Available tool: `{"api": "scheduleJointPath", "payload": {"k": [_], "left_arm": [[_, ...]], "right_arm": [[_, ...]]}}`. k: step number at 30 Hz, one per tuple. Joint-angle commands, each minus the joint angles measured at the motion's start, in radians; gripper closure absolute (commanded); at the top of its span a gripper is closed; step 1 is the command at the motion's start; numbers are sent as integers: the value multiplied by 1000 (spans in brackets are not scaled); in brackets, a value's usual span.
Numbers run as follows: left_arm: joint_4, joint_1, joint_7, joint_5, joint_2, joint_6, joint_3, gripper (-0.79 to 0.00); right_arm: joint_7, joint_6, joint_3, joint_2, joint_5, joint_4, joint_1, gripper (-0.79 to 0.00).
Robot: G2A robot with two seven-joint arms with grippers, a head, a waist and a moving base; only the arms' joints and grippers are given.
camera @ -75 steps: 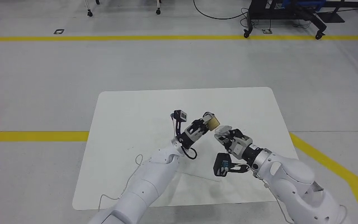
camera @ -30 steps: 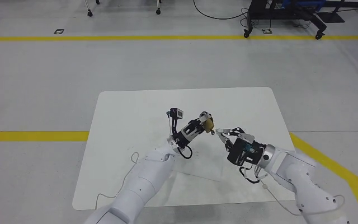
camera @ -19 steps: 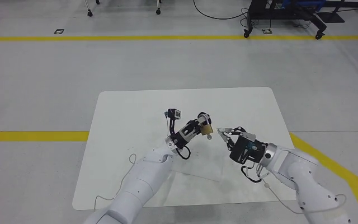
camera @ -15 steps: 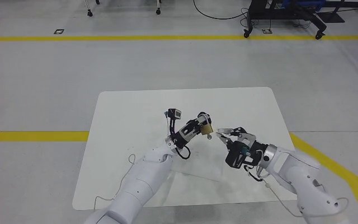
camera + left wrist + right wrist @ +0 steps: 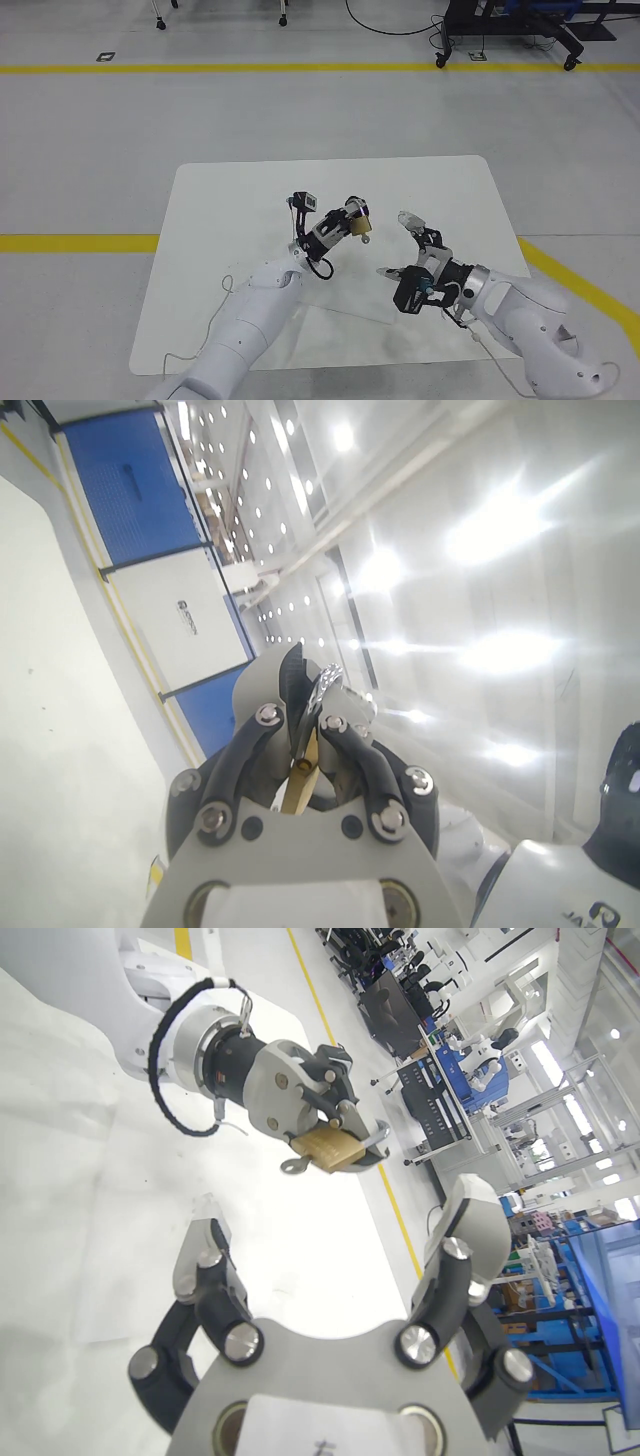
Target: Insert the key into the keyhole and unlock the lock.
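Note:
My left gripper (image 5: 352, 220) is held above the middle of the white table (image 5: 220, 200), shut on a brass padlock (image 5: 359, 227). In the right wrist view the padlock (image 5: 327, 1150) sits between the left gripper's fingers, its silver shackle (image 5: 382, 1130) pointing away. A small silver key (image 5: 292, 1166) sticks out of the padlock's lower end. My right gripper (image 5: 398, 245) (image 5: 340, 1213) hangs a short way to the right of the padlock, open wide and holding nothing. The left wrist view shows its own gripper (image 5: 310, 680) clamped on the brass body (image 5: 302, 780).
A thin white sheet with a crease (image 5: 350, 312) covers the table in front of the arms. Yellow floor lines (image 5: 80, 243) run past the table on both sides. Wheeled frames (image 5: 520, 30) stand far behind.
The right gripper has drawn back from the padlock and opened wider. The left gripper has shifted slightly left with the padlock, and the key stays in the lock.

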Motion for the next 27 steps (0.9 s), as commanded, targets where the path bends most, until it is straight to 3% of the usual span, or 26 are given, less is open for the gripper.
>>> {"api": "scheduleJointPath", "payload": {"k": [1,3,9,13,27], "left_arm": [[-28,9,53,12,5,107,-6,0],[-58,20,74,8,7,183,-7,0],[-123,54,53,-52,7,348,-6,0],[-131,60,31,-52,9,399,0,0],[-139,77,11,-56,12,437,8,0]], "right_arm": [[-24,-23,-14,5,-97,-28,-3,-545],[-31,-18,-31,8,-194,-40,-9,-385],[-38,32,-79,6,-323,-42,-16,-280],[-19,66,-96,3,-375,-38,-15,-240],[83,135,-173,-14,-547,-67,-11,-308]]}}
